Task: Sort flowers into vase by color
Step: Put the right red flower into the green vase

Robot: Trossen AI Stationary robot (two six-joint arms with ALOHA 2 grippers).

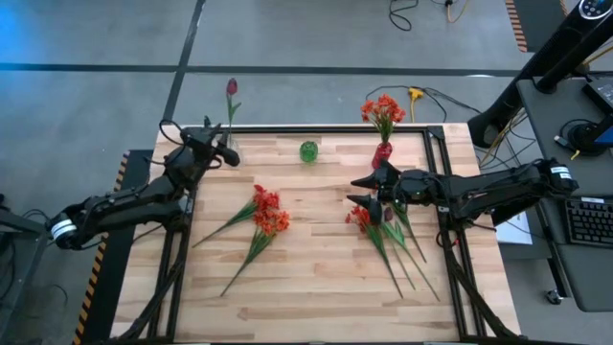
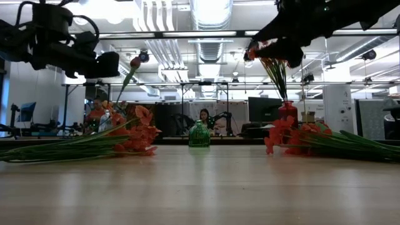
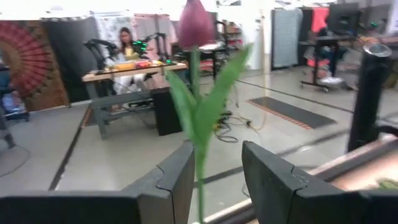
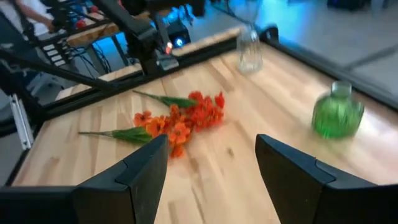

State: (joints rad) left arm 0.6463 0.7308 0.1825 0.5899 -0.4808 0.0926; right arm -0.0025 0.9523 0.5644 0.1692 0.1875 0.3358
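Left gripper (image 1: 228, 153): at the table's (image 1: 316, 287) far-left corner, upper left of the high view, raised off the wood.
Left claw: fingers (image 3: 177, 177) parted to a middling gap, the tulip's green stem rising inside that gap, close to one finger; no squeeze visible.
Maroon tulip (image 1: 231, 87): upright at the far-left corner, bloom above and beyond the left gripper; in the left wrist view the bloom (image 3: 196, 25) tops the frame with a long leaf spreading beside the stem.
Clear vase (image 4: 249, 53): near the far-left edge, seen in the right wrist view toward the upper middle.
Right gripper (image 1: 364, 190): right of centre in the high view, hovering over the blooms of the right-hand pile.
Right claw: spread wide, nothing between the fingers (image 4: 146, 165), bare wood in the gap.
Green vase (image 1: 308, 151): far edge, middle of the table, between the two arms, holding nothing visible.
Red vase (image 1: 383, 151): far edge, right of the green one, holding upright orange blooms (image 1: 383, 107).
Left loose bunch (image 1: 268, 213): orange and red clustered blooms lying flat left of centre, stems running toward the lower left.
Right loose pile (image 1: 362, 218): red blooms lying flat below the right gripper, long stems fanning toward the lower right.
Background: seated person (image 2: 204, 119) far behind the green vase in the low view.
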